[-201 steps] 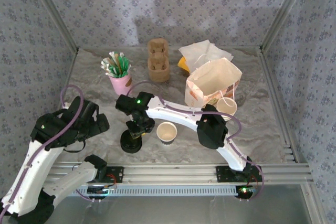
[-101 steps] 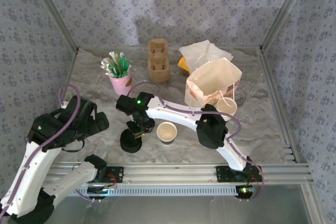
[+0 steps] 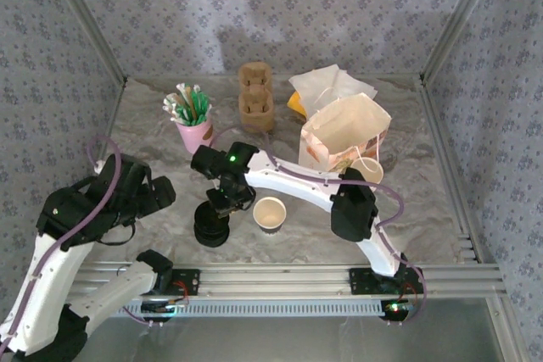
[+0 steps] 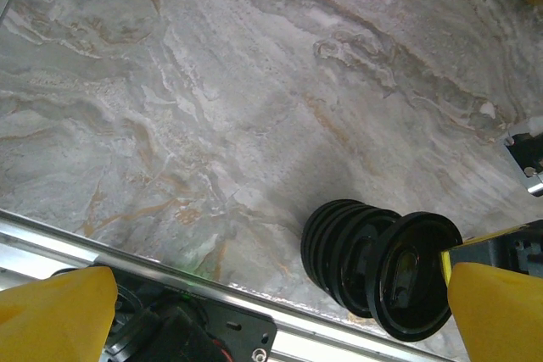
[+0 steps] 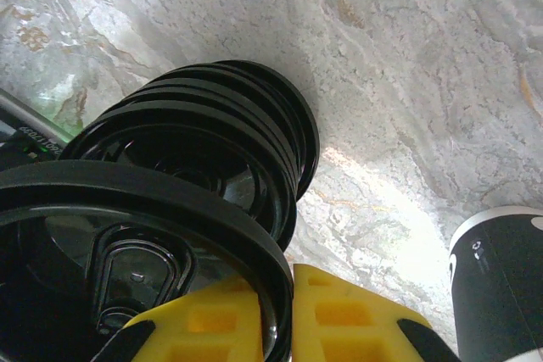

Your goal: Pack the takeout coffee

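Note:
The takeout coffee cup (image 3: 270,214) stands lidless near the table's front middle; its pale rim and dark side show in the right wrist view (image 5: 501,277). Just left of it is a stack of black lids (image 3: 210,228). My right gripper (image 3: 222,205) hangs over that stack, shut on the rim of the top lid (image 5: 127,209), which sits tilted and slightly off the lids below (image 5: 246,108). The pinched lid (image 4: 416,277) and the stack (image 4: 339,243) also show in the left wrist view. My left gripper (image 3: 161,195) is open and empty, left of the stack (image 4: 271,320).
An open paper bag (image 3: 344,133) stands at the right rear with a pale cup (image 3: 366,171) in front of it. A pink cup of straws (image 3: 193,129), a cardboard carrier (image 3: 255,97) and napkins (image 3: 331,86) line the back. An aluminium rail (image 3: 297,277) edges the front.
The right gripper's jaws have closed on the top lid's rim and its wrist has shifted slightly up and right. The left arm has risen a little.

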{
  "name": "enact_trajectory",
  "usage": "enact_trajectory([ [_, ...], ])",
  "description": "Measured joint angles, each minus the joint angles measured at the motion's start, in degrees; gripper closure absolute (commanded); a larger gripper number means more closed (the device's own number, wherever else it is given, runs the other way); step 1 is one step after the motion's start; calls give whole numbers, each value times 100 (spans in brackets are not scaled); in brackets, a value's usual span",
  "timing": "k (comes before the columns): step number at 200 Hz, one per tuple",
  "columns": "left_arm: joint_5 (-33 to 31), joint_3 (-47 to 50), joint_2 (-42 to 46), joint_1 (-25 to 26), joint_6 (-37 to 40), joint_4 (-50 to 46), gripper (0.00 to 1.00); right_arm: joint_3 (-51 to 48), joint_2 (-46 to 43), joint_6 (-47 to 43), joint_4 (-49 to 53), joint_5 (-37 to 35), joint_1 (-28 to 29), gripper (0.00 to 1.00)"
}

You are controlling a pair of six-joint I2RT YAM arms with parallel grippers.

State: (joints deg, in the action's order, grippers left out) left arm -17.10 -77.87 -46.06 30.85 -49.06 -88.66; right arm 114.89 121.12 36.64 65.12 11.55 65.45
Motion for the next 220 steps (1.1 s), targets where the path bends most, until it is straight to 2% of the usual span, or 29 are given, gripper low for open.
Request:
enact_trajectory([
  [25,175,-201,107,0,234,293,0,-2,-85,0,0,114,-66,88],
  [48,590,-448,271,0,640,868,0,-109,-365,2,-20,238,-170,88],
  [104,1655,-890,361,0,1674,2529,0,-949,-2076,72,-463,994,-920,88],
  [163,3530,-817,173,0,2911,3897,0,-2448,-3998,407,-1596,2094,-1864,88],
  [196,4533,-365,391,0,3543,4468,0,-2997,-4524,455,-1958,2481,-2164,88],
  [220,5047,-232,422,0,3539,4579,0,-3215,-4719,380,-2205,2509,-2247,89],
])
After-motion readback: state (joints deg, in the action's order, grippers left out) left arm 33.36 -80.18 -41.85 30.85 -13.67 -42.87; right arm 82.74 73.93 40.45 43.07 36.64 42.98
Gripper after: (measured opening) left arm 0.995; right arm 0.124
